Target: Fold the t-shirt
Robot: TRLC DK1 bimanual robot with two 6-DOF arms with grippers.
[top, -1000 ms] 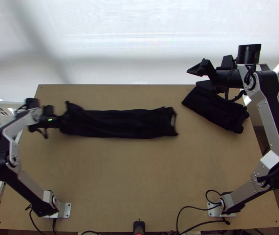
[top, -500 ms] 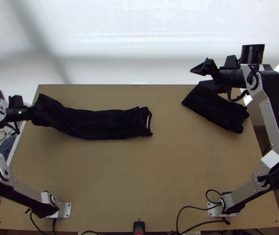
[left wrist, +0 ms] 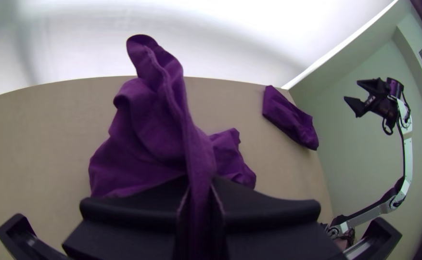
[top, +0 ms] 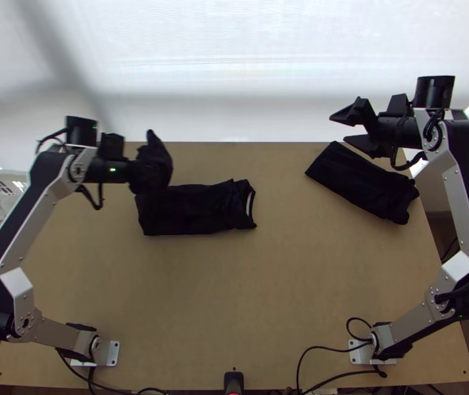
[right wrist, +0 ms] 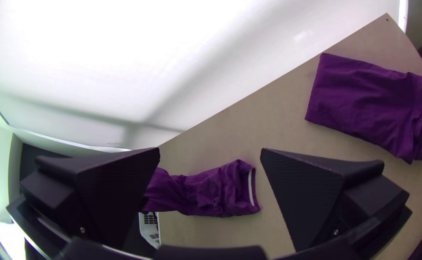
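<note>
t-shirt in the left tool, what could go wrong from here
The end of the t-shirt held up by the left tool hangs bunched and twisted, so it may land crooked or creased on the part lying on the table.

Nothing pins that lying part: the right tool is open, off near the other folded cloth, so a tug could drag the collar end out of line.

We're seeing a rumpled, plain black cloth t-shirt (top: 191, 210), a folded plain black garment (top: 359, 183), a flat tan wooden surface (top: 267, 296).
</note>
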